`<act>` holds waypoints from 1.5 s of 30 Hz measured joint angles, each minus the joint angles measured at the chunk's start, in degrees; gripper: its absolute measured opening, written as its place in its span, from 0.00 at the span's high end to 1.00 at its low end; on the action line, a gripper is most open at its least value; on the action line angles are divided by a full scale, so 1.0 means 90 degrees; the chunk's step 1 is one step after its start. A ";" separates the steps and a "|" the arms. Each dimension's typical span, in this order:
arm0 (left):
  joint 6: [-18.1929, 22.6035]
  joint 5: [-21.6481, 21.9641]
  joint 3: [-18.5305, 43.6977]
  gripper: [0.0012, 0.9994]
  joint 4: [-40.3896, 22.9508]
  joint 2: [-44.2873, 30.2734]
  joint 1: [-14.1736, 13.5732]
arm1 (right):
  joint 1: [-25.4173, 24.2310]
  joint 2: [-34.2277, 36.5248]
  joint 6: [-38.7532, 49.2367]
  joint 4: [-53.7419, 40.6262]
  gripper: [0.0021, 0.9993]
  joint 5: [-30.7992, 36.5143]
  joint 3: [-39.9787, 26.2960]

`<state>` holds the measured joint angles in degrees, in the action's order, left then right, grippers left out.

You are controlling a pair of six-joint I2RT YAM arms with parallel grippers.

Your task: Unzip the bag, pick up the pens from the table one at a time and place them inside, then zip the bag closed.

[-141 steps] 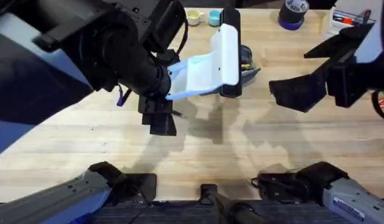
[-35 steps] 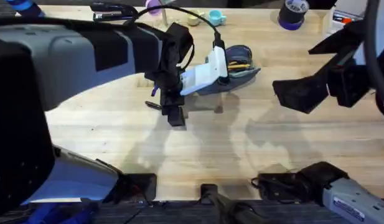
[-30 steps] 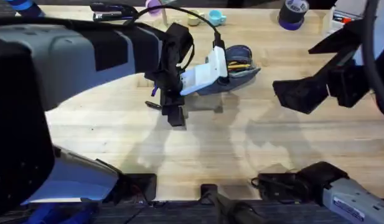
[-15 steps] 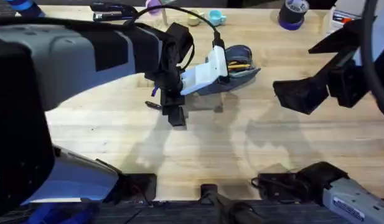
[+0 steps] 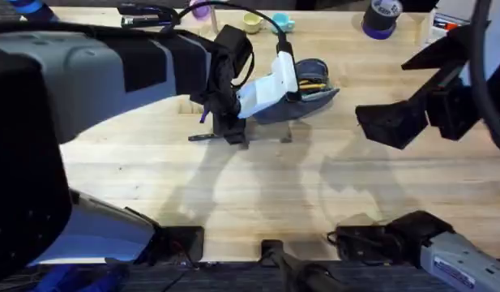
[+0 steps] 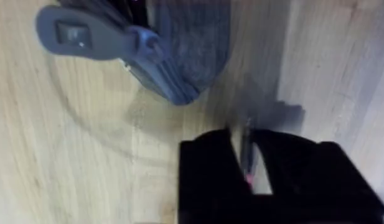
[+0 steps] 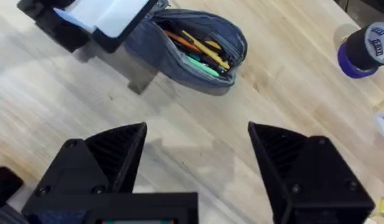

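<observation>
The grey-blue bag [image 5: 313,91] lies unzipped at the table's far middle, with a green pen [image 7: 201,63] and orange and yellow ones showing in its opening [image 7: 198,53]. My left gripper [image 5: 231,134] is down at the table [image 5: 258,203] just left of the bag. Its fingers are drawn close around a slim black pen [image 5: 199,137] that sticks out to the left. In the left wrist view the pen [image 6: 246,146] runs between the black fingers [image 6: 207,171], near the bag's rounded end [image 6: 192,56] and zip pull [image 6: 86,37]. My right gripper [image 5: 395,122] hovers open to the right of the bag.
A purple-rimmed tape roll [image 5: 381,18] stands at the back right beside a white box [image 5: 448,24]. A black stapler [image 5: 144,12] and two small cups [image 5: 251,22] sit along the far edge. Bare wood lies in front of the bag.
The left gripper has tipped and come down onto the table at the black pen's end. The bag and the right arm have not moved.
</observation>
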<state>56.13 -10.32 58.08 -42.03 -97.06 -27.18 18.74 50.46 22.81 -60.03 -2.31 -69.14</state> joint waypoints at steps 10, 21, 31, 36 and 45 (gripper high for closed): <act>0.0001 0.0002 0.0003 0.95 0.0106 -0.0002 -0.0012 | 0.0000 0.0000 0.0000 0.0000 0.00 0.0000 0.0000; -0.0312 0.0016 0.0031 0.96 0.0075 -0.0002 -0.0012 | 0.0000 0.0000 0.0000 0.0000 0.00 0.0000 0.0000; -0.0871 0.0130 0.0709 0.96 -0.0605 -0.0423 -0.0039 | 0.0000 0.0002 0.0000 0.0000 0.00 0.0000 0.0000; -0.0965 0.0201 0.1223 0.96 -0.1166 -0.0766 -0.0051 | 0.0000 0.0000 0.0000 0.0000 0.00 0.0000 0.0000; -0.1007 0.0704 0.2318 0.96 -0.2404 -0.1210 -0.0045 | 0.0000 0.0000 0.0000 -0.0002 0.00 0.0012 0.0000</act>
<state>47.07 -3.99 78.94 -63.67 -107.95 -27.59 18.74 50.46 22.81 -60.05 -2.20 -69.14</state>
